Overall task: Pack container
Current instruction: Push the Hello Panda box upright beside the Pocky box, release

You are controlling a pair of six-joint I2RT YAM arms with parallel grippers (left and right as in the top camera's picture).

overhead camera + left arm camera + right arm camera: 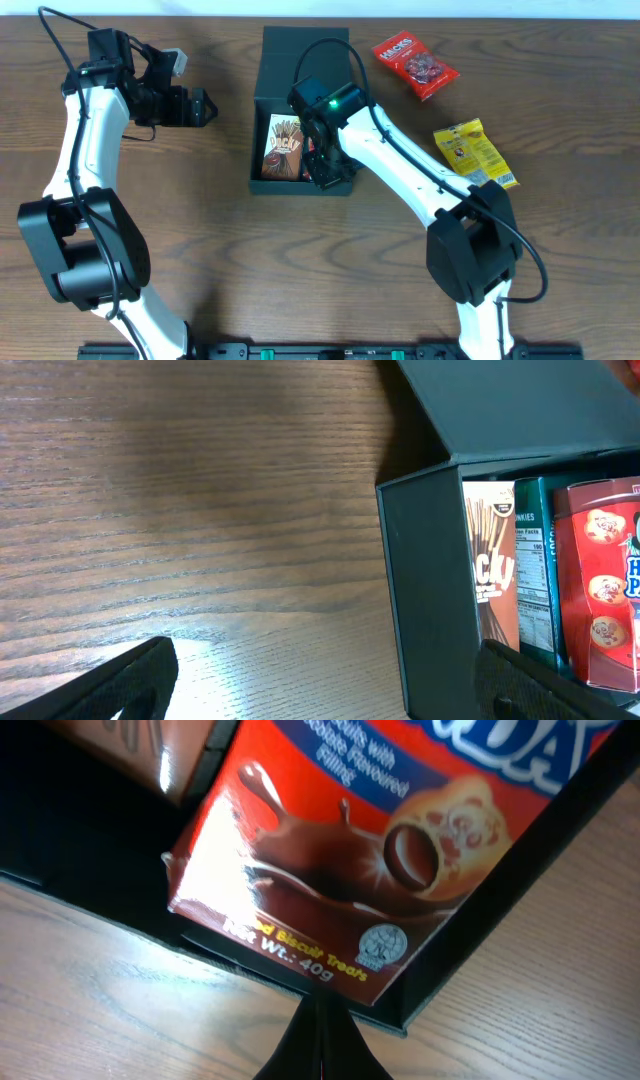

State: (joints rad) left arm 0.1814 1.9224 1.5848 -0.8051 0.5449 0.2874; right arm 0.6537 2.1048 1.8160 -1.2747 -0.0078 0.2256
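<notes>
standing mid-table, the grey-green container (280,70) is set with its lid flapped open for loading. the right gripper (325,172) is pressed together on nothing at the red biscuit box (400,850), likely to nudge it flat. the left gripper (200,107) is held spread nearby.

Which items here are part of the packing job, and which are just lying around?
Job: container, with Pocky box, teal box and red biscuit box inside; right gripper, shut, at its near edge.
Lying about: red packet and yellow packet on the table outside, possibly next; left gripper, open.
</notes>
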